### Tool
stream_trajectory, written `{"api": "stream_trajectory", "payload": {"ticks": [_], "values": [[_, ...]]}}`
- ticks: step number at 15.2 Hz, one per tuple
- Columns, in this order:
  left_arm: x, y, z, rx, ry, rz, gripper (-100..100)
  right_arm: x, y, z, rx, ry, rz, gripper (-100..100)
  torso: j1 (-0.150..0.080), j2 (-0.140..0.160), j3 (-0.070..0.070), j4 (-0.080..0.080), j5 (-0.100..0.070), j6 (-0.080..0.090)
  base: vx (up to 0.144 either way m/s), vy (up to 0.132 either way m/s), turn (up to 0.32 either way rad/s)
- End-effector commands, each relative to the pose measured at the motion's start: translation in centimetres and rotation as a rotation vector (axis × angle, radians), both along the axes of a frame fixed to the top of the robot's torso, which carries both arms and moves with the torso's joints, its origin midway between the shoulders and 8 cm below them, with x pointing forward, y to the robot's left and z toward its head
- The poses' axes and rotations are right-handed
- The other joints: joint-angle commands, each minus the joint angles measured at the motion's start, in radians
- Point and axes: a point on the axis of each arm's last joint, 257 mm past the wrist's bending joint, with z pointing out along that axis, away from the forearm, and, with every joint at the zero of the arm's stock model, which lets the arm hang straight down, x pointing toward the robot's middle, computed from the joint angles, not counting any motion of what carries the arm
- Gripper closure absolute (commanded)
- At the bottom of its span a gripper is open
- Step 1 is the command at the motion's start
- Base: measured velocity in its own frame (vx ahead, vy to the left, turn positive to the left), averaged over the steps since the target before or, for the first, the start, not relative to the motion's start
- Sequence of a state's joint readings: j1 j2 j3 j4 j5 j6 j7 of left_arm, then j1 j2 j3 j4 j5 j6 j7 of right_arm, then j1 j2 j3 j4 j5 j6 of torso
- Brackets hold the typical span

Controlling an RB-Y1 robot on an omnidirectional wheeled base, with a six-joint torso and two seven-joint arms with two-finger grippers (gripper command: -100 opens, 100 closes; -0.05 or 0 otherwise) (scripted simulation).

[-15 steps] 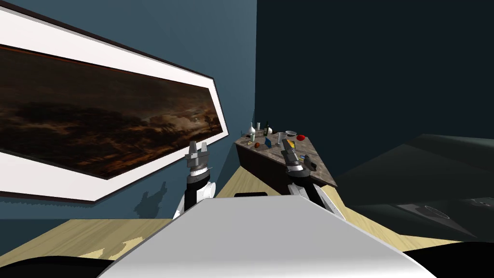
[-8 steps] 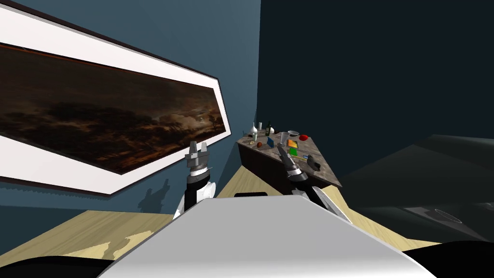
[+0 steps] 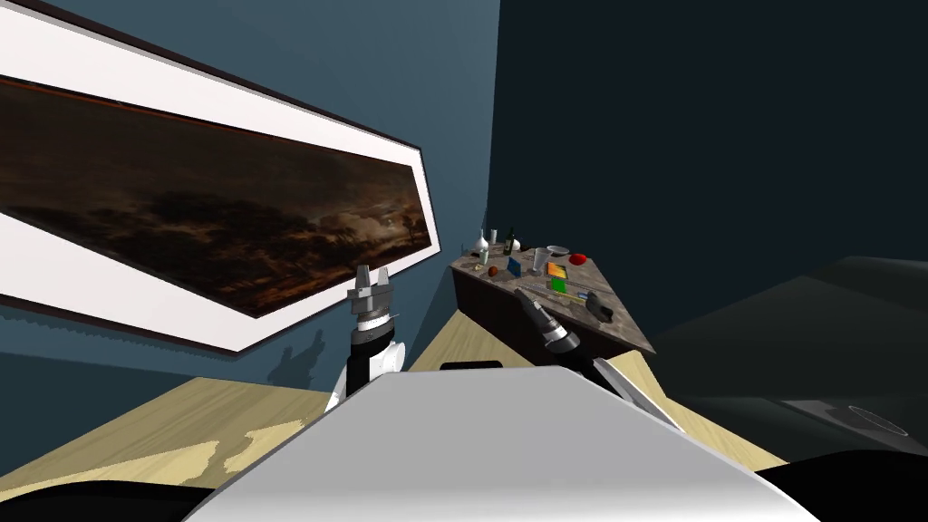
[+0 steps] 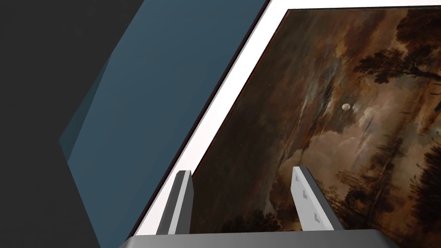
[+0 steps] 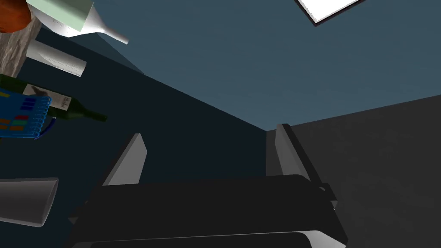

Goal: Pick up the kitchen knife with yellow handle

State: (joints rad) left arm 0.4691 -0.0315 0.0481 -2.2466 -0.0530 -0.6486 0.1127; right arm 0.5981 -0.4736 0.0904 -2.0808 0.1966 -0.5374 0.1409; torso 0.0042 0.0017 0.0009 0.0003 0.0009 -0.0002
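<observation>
A dark-fronted table with a mottled stone top (image 3: 625,331) stands in the corner ahead on my right. A thin pale strip (image 3: 571,294) lies on it just nearer than a green block (image 3: 558,285); it may be the yellow-handled knife, but I cannot tell. My right gripper (image 3: 523,294) hovers at the table's near left edge, short of that strip. In the right wrist view the right gripper (image 5: 206,146) is open and holds nothing, pointing at the blue wall. My left gripper (image 3: 372,276) is raised in front of the framed picture, and it (image 4: 243,181) is open and empty too.
The tabletop holds a red thing (image 3: 577,259), an orange block (image 3: 555,270), a blue item (image 3: 514,266), a glass (image 3: 540,261), a white vase (image 3: 479,245), a green bottle (image 3: 508,241) and a dark object (image 3: 598,308). The bottle (image 5: 64,105) and blue item (image 5: 21,118) lie beyond my right fingers.
My view has swung, sliding the table and picture rightward. The right gripper has drawn back from above the tabletop to its near left edge, with the forearm now leaning left. The left arm is unchanged.
</observation>
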Motion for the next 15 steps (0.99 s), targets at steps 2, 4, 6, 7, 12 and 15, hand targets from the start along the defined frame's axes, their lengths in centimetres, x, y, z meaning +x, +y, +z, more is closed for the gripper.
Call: {"api": "stream_trajectory", "payload": {"ticks": [2, 4, 6, 7, 12, 15], "values": [[0.0, 0.0, 0.0, 0.000, 0.000, 0.000, 0, -1.2, -0.2, -4.0, -0.081, 0.077, 0.037, -100, 0.000, 0.000, 0.000, 0.000, 0.000, 0.000, -0.010, 0.078, 0.069], [0.0, 0.0, 0.0, 0.000, 0.000, 0.000, 0, -2.1, -0.7, -6.4, -0.135, 0.128, 0.060, -100, 0.001, -0.001, 0.000, 0.000, 0.000, 0.000, 0.001, 0.085, 0.064], [0.0, 0.0, 0.0, 0.000, 0.000, 0.000, 0, -3.1, -1.1, -8.6, -0.187, 0.174, 0.086, -100, 0.001, -0.001, -0.001, 0.000, 0.000, 0.000, -0.008, 0.079, 0.067], [0.0, 0.0, 0.0, 0.000, 0.000, 0.000, 0, -3.2, -1.3, -8.9, -0.209, 0.182, 0.098, -100, 0.001, -0.001, 0.000, 0.000, 0.000, 0.000, -0.009, 0.069, 0.055], [0.0, 0.0, 0.0, 0.000, 0.000, 0.000, 0, -5.8, -3.1, -13.3, -0.323, 0.284, 0.152, -100, 0.000, -0.001, 0.000, 0.000, 0.000, 0.000, -0.004, 0.060, 0.059], [0.0, 0.0, 0.0, 0.000, 0.000, 0.000, 0, -7.2, -4.2, -15.4, -0.383, 0.336, 0.181, -100, 0.000, -0.002, -0.001, 0.000, 0.000, 0.000, 0.009, 0.057, 0.052]]}}
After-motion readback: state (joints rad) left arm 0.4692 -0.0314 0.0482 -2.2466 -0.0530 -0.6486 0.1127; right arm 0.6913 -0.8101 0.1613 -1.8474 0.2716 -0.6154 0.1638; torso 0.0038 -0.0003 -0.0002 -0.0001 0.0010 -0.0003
